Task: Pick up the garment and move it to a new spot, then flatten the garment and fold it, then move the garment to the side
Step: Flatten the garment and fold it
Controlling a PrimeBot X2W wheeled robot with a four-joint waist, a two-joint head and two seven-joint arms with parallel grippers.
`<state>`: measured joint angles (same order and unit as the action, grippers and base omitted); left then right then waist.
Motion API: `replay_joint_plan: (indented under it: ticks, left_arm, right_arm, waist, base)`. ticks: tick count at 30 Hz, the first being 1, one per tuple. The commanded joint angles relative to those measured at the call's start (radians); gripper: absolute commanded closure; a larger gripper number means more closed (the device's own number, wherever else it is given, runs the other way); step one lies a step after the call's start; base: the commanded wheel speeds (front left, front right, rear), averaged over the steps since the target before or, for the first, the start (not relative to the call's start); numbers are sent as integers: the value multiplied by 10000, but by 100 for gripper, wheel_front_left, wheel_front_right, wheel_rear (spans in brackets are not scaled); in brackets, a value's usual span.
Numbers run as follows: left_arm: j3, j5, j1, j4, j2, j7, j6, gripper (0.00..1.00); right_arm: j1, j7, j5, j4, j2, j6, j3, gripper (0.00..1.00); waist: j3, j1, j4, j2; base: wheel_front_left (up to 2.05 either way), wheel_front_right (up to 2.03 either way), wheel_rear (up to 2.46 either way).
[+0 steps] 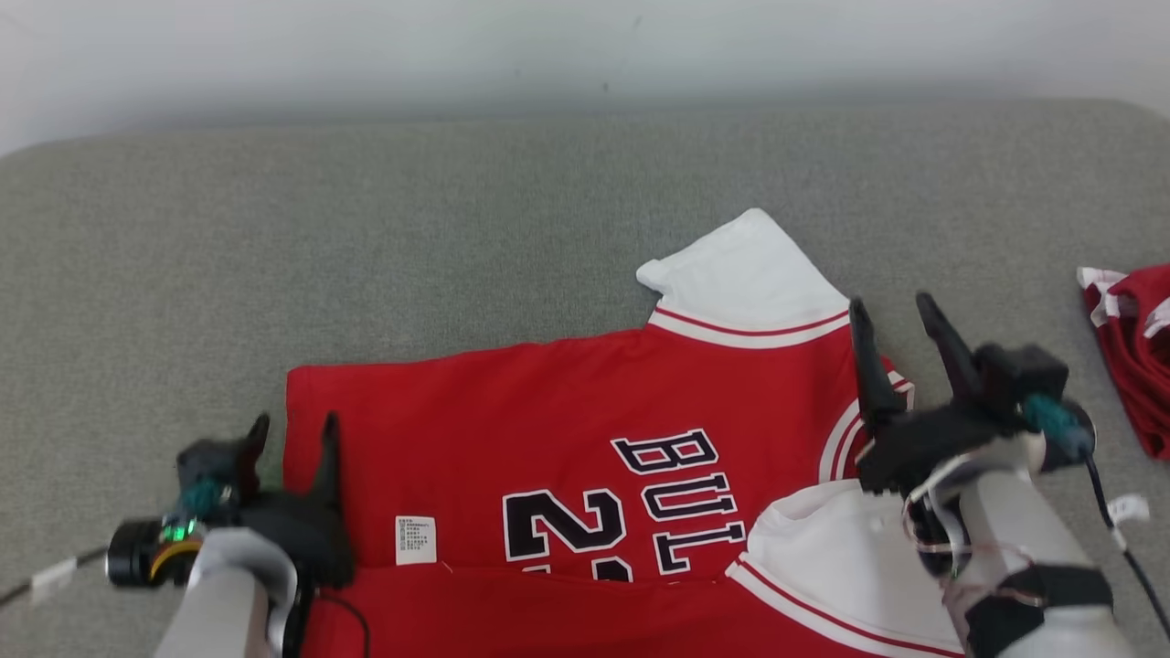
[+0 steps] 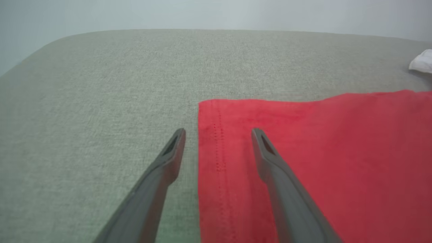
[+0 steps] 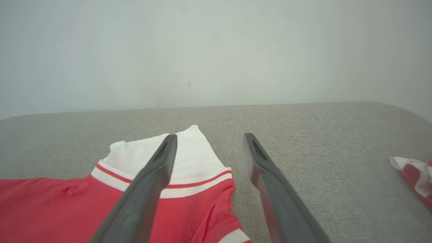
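The garment is a red jersey with white sleeves and black-and-white lettering, lying folded lengthwise on the grey cushion. My left gripper is open at the jersey's left hem; in the left wrist view one finger stands over the red cloth and the other over bare cushion, with nothing between them. My right gripper is open above the collar end, beside the far white sleeve. In the right wrist view that white sleeve lies behind my left finger and the gap between the fingers is empty.
The grey cushion stretches wide to the left and behind the jersey, ending at a pale wall. Another red-and-white piece of clothing lies crumpled at the right edge, also seen in the right wrist view as a red-and-white heap.
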<state>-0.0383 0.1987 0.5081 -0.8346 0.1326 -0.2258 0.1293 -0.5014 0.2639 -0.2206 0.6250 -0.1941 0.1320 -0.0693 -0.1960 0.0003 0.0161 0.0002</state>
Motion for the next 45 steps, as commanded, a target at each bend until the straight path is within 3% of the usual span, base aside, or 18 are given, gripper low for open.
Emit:
replay_joint_plan:
  ticks: [1, 9, 14, 25, 31, 45]
  left_arm:
    - [-179, 80, 271, -81, 92, 79, 5, 0]
    - [-1508, 871, 1862, -859, 771, 1843, -2, 0]
    - [-2150, 1552, 2395, -960, 1112, 2857, -1, 0]
    - [-3357, 3234, 3221, -657, 1536, 5010, -1, 0]
    - [-3853, 3643, 3407, -470, 1571, 5596, -1, 0]
    - [-4762, 4156, 3902, 114, 1333, 5833, 1, 0]
  right_arm:
    - [-234, -7, -103, 213, -110, -26, -138, 0]
    - [-2450, -597, -632, 2032, -878, -26, -1533, 0]
    - [-3385, -1097, -1084, 2833, -934, -26, -2417, 0]
    - [-5177, -3362, -2228, 3786, -1331, -26, -4621, 0]
    - [-5719, -3774, -2642, 4292, -1537, -26, -5208, 0]
    - [-6452, -4326, -3474, 5217, -1838, -26, -5748, 0]
  waist:
    - [-271, -3, 12, -2]
    - [-462, -3, 149, -2]
    - [-543, -3, 198, -2]
    - [-945, -3, 368, -2]
    - [-1128, -3, 584, -2]
    - [-1746, -3, 1339, -2]
  base:
    - [0, 0, 0]
    - [0, 0, 0]
    - [0, 0, 0]
    - [0, 0, 0]
    - [0, 0, 0]
    - [0, 0, 0]
